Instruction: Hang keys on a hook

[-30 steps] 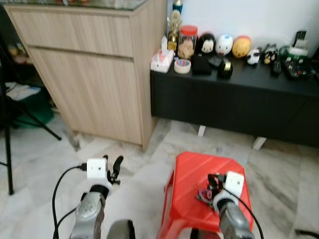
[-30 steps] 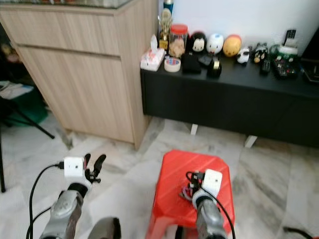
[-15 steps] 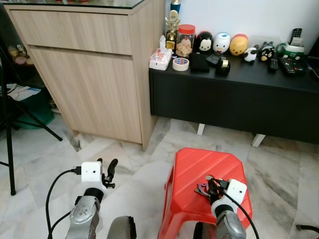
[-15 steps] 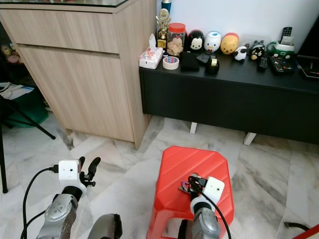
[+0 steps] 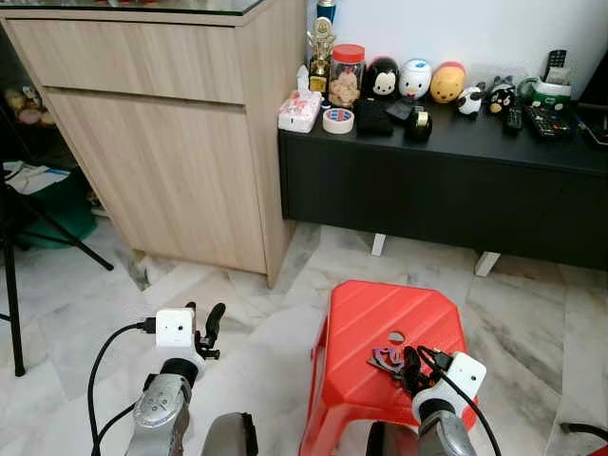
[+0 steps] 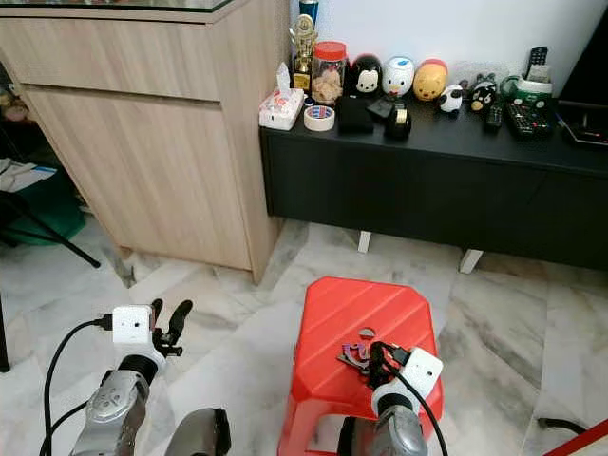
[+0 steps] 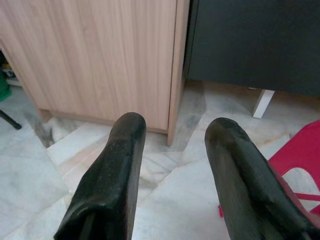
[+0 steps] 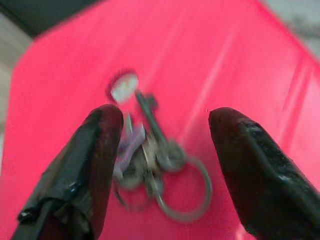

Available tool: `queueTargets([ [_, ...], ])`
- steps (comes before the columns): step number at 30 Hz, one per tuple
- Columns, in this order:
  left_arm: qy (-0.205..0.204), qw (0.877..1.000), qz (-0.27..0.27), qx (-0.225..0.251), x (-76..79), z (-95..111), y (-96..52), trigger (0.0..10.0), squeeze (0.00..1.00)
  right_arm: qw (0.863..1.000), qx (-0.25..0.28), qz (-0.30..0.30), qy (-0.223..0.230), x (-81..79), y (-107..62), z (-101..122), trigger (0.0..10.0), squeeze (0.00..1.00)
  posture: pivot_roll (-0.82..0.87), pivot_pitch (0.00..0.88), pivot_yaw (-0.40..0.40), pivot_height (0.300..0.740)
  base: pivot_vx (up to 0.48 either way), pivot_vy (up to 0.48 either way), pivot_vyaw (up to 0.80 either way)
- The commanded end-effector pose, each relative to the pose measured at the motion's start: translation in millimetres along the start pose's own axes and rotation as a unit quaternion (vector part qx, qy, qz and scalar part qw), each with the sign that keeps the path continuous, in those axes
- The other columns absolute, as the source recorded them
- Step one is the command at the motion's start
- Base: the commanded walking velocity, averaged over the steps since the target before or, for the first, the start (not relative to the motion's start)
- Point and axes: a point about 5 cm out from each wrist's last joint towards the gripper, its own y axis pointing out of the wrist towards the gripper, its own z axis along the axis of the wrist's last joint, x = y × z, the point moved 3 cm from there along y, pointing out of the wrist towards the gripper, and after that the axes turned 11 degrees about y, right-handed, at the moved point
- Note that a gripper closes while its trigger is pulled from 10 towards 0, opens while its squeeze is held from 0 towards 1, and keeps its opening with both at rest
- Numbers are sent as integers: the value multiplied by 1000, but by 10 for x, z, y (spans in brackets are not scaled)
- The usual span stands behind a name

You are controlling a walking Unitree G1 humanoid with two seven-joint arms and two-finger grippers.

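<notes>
Red plastic forms the stool (image 5: 380,328) that stands on the marble floor (image 5: 237,304) in front of the robot; the keys (image 5: 389,358) lie on its seat, a bunch on metal rings beside the small hole in the middle of the seat; the right end effector (image 8: 162,165) hovers just above them with its two black fingers (image 8: 97,165) spread apart, the bunch lying between them in the right wrist view, which is blurred, so I cannot tell whether a finger touches the keys; the left end effector (image 5: 207,328) is held over bare floor to the left of the stool, its fingers likewise parted and holding nothing; beyond it stands a light wooden cabinet (image 5: 161,123); next to that runs a low black sideboard (image 5: 437,180) carrying small figurines (image 5: 414,80), a jar (image 5: 346,75) and a roll of tape (image 5: 336,120).
</notes>
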Motion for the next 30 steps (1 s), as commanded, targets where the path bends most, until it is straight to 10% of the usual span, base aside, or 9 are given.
queueTargets([
  [1,8,1000,-2,-7,6,-41,-20,10000,0,1000,-12,2,1,-9,-13,-52,10000,0,71,39,-34,601,0,0,0],
  [30,14,1000,-4,-8,7,-51,-21,10000,0,999,-11,19,42,29,-115,-131,10000,0,73,37,-39,601,0,0,0],
])
